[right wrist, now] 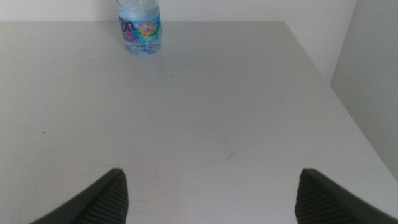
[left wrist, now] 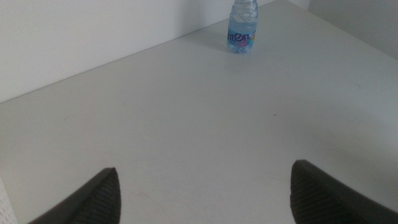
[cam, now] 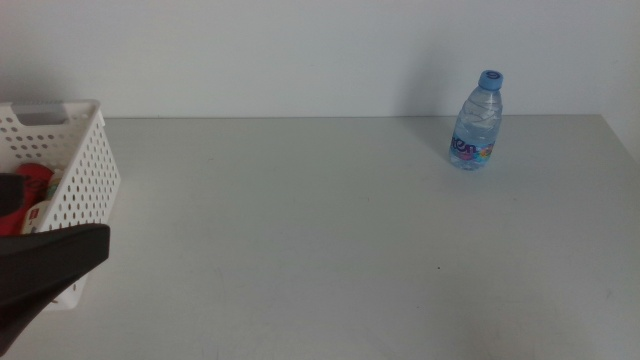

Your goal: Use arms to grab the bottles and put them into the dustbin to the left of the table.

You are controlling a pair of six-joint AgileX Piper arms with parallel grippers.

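One water bottle [cam: 478,122] stands upright near the far right corner of the table [cam: 330,240], close to the back edge & well apart from everything else. It is clear w/ a blue cap and a bright label. The white dustbin [cam: 82,165] sits at the left edge of the table, and something red plus something pale already lie inside it, so most of the job looks done, I think. A dark part of the left arm [cam: 50,265] shows at the near left corner, just in front of the dustbin. The left gripper [left wrist: 205,193] has its jaws wide apart w/ nothing between them, pointing across the table at the bottle far away. The right gripper [right wrist: 208,193] also has its jaws spread apart & empty, w/ the bottle ahead of it near the far edge; this arm is out of the middle view. What could go wrong: the bottle is light & tall, so a jaw bumping its side could tip it, and then it may roll off the back or right edge. If the jaws close too high by the cap, it could slip out on the long trip to the dustbin at the left edge. Both arms going at once could bump too.
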